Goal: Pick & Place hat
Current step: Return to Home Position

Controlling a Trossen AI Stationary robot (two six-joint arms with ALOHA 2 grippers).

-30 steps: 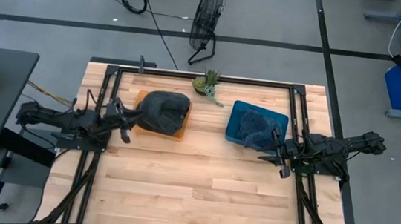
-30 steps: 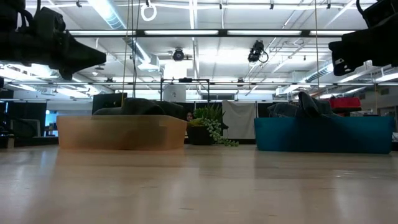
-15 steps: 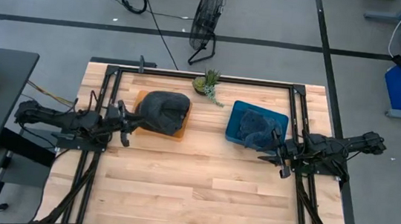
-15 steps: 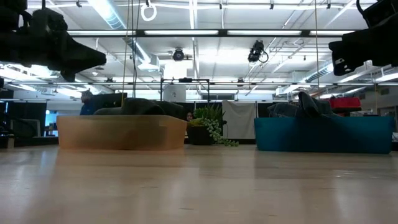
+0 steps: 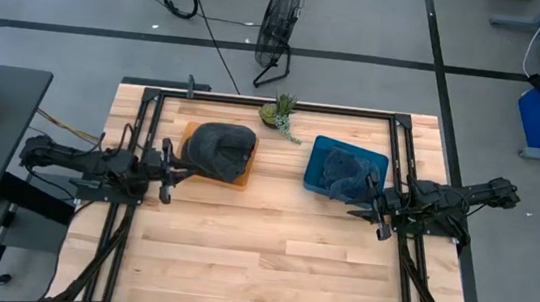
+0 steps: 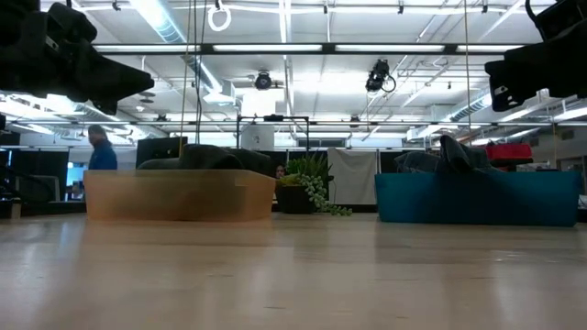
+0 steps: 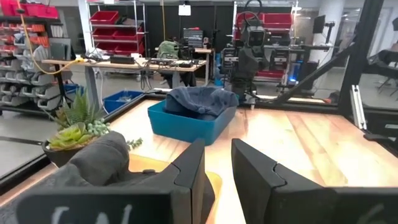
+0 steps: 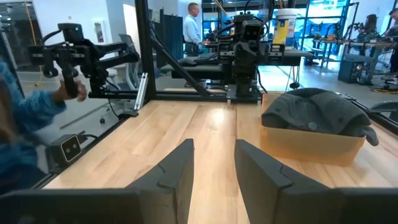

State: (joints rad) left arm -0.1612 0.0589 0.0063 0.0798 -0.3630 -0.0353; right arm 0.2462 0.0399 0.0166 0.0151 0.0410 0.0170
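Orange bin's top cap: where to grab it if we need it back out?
Take the black cap by its domed crown, which bulges above the rim of the orange bin, and come straight down from above. The bin walls block a level side approach, and the soft fabric should bunch in a pinch. The left hand, open beside that bin, is nearest.

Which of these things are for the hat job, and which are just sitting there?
For the hat job: black fabric caps piled in the orange rectangular bin; blue-grey fabric, likely caps too, in the blue rectangular bin; left gripper and right gripper, both open and empty.
Just lying about: small green potted plant; black wire floor fan.
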